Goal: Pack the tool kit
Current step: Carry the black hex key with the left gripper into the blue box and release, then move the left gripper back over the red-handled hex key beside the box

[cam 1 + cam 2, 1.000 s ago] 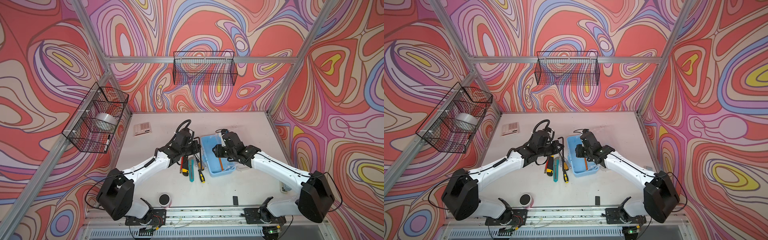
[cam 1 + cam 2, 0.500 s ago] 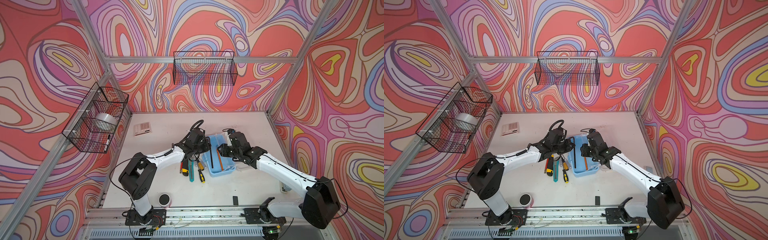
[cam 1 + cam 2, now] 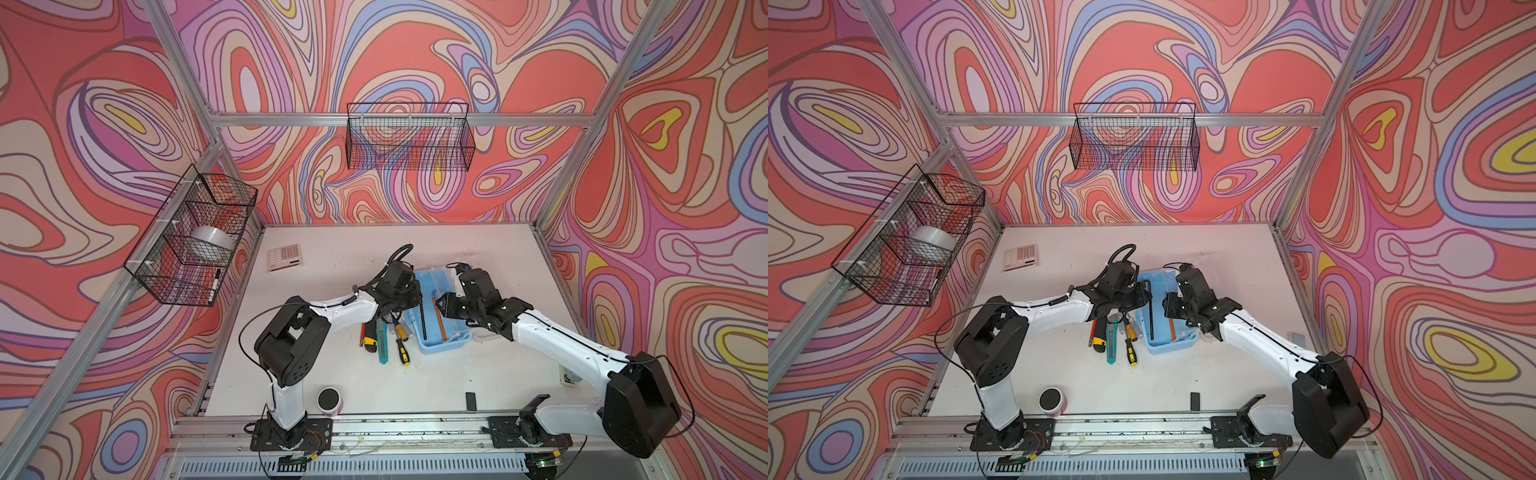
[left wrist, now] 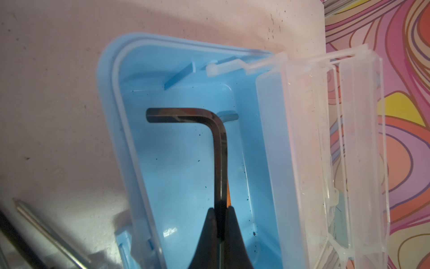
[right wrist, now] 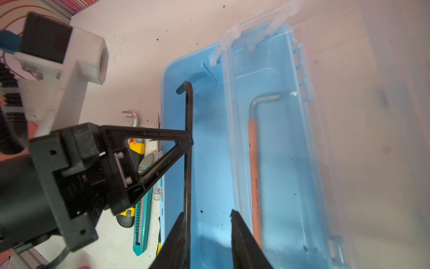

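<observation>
The tool kit's light blue case (image 3: 442, 348) lies open in the middle of the table, its clear lid (image 4: 325, 139) standing up along the right side. My left gripper (image 4: 220, 209) is shut on the long arm of a black hex key (image 4: 218, 151), holding it just over the case floor. The key also shows in both top views (image 3: 422, 316) (image 3: 1150, 307). An orange-sleeved hex key (image 5: 253, 163) lies inside the case. My right gripper (image 5: 208, 213) hangs open over the case with blue floor and part of the black hex key showing between its fingers. The lid is close beside it.
Left of the case lie a yellow-black knife (image 3: 368, 338), a teal knife (image 3: 382, 349), screwdrivers (image 3: 402, 353) and a silver hex key (image 5: 132, 116). A calculator (image 3: 284, 257) sits far left, a round pink tub (image 3: 329, 400) and a small black block (image 3: 470, 401) near the front rail.
My left gripper has swung right from above the loose tools to over the case, carrying the black hex key. My right gripper has shifted slightly to the right and stays over the case.
</observation>
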`<state>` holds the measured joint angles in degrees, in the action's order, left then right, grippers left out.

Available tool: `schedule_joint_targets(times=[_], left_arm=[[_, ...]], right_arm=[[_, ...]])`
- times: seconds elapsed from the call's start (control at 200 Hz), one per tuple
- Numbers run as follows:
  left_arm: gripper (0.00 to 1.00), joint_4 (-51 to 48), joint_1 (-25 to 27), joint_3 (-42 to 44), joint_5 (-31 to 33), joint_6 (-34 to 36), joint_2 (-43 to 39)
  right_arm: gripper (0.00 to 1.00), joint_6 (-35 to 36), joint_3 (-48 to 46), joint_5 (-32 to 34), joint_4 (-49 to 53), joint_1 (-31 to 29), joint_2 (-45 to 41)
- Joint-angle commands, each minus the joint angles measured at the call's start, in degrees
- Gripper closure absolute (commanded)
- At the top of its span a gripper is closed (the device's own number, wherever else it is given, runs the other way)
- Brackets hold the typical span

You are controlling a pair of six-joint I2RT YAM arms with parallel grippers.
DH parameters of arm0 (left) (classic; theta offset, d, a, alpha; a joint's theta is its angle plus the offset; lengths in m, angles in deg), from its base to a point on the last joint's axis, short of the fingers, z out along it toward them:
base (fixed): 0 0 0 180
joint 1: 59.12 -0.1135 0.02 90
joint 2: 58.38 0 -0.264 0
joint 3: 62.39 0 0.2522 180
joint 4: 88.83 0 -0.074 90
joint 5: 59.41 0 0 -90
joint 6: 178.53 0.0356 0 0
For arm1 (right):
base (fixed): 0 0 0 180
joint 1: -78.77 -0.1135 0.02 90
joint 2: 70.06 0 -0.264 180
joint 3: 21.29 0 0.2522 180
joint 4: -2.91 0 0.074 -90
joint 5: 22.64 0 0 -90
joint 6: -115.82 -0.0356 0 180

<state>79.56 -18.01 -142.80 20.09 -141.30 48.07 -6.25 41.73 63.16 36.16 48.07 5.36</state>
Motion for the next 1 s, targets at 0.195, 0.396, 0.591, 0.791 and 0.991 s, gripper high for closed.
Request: schedule_joint_targets(times=[0.195,0.396,0.591,0.791,0.991], left_arm=[[0.83,-2.4,0.51,-1.82,1.6,0.39,0.32],[0.79,-2.57,0.49,-2.05,1.43,0.74,0.09],[0.79,-2.08,0.48,-1.71,0.98,2.18,-1.74],[0.77,-3.16,0.47,-1.07,2.29,4.89,-4.94],[0.76,-6.78,0.47,1.33,6.42,9.05,-11.06]], right_arm=[[0.67,-0.33,-0.64,-1.02,-1.47,0.26,0.24],[0.67,-0.35,-0.3,-1.49,-1.07,0.21,0.06],[0.67,-0.16,0.14,-1.68,-0.51,0.29,-0.62],[0.67,0.31,0.71,-2.51,-0.15,0.28,-0.79],[0.66,0.96,1.11,-3.2,0.38,0.29,-2.21]])
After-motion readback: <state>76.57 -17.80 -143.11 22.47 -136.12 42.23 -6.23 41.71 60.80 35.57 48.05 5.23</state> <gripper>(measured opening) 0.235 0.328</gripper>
